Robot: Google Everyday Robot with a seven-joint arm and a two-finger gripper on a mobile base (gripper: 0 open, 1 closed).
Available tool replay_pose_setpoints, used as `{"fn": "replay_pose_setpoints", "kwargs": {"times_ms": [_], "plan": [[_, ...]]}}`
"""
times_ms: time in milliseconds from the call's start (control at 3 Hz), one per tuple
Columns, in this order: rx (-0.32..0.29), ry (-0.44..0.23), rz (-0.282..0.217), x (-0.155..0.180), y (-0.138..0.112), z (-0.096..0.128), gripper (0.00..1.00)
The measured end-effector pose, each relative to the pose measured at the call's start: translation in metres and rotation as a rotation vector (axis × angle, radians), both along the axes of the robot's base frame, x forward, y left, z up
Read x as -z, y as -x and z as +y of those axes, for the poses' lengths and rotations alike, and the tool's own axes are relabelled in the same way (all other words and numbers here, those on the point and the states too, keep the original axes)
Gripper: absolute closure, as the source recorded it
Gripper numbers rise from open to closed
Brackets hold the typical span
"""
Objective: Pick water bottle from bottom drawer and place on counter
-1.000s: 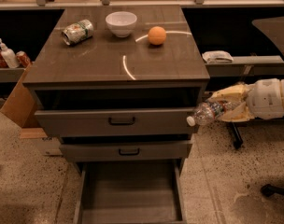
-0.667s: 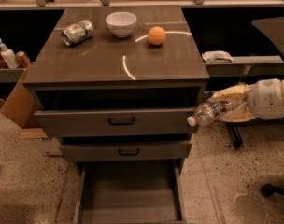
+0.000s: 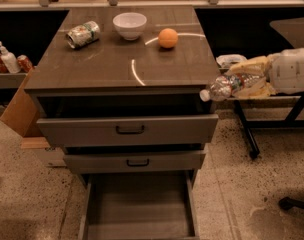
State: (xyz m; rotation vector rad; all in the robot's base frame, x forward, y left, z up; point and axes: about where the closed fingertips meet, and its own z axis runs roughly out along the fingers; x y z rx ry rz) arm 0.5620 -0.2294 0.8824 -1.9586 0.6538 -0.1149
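Observation:
My gripper point(image 3: 246, 79) comes in from the right edge and is shut on the water bottle point(image 3: 223, 87), a clear crinkled bottle held sideways with its white cap pointing left. The bottle hangs in the air just off the right edge of the counter point(image 3: 107, 69), at about counter height and near its front right corner. The bottom drawer point(image 3: 138, 206) is pulled out below, with a bare floor.
On the counter lie a crushed green-and-white can point(image 3: 83, 34), a white bowl point(image 3: 129, 25) and an orange point(image 3: 168, 37). Two upper drawers with black handles point(image 3: 130, 129) stand partly open. A white pump bottle point(image 3: 8, 60) is at left. Black stand legs point(image 3: 247, 131) stand at right.
The gripper and bottle have risen a little, from drawer-front height to about counter-edge height. Nothing else has moved.

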Motion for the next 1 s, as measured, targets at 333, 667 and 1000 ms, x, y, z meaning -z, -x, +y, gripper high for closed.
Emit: {"fn": "replay_pose_setpoints", "kwargs": {"times_ms": [333, 667, 1000], "plan": [[-0.017, -0.065, 0.067, -0.027, -0.026, 0.009, 1.00], [-0.047, -0.125, 0.167, -0.043, -0.057, 0.040, 1.00], [-0.046, -0.129, 0.169, -0.042, -0.058, 0.042, 1.00]]}}
